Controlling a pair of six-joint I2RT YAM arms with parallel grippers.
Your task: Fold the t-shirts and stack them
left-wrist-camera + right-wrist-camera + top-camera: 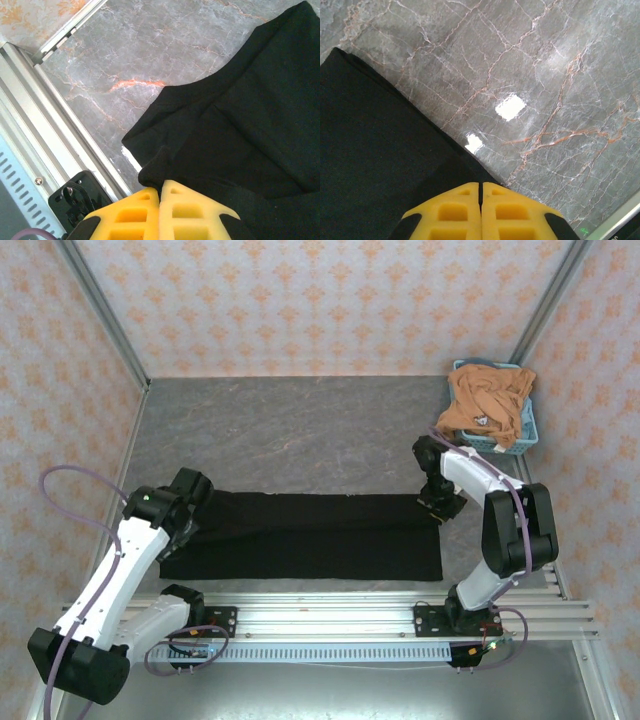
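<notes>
No legible text, brands or numbers, small mark on orange-tan t-shirt (pixel 487 400) unreadable

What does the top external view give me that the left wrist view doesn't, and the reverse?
Top external: the whole black cloth t-shirt lying as a long band, the orange-tan cloth t-shirt in the light blue plastic basket, the right pincer at the band's right end. Left wrist: the yellow left pincer shut on a bunched fold of cloth. Both: black shirt on the grey marble-patterned table.

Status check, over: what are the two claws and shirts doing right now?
Left gripper, right gripper shut on ends of black shirt. Shirt folded long, flat. Orange shirt in basket. Nothing blocking.
</notes>
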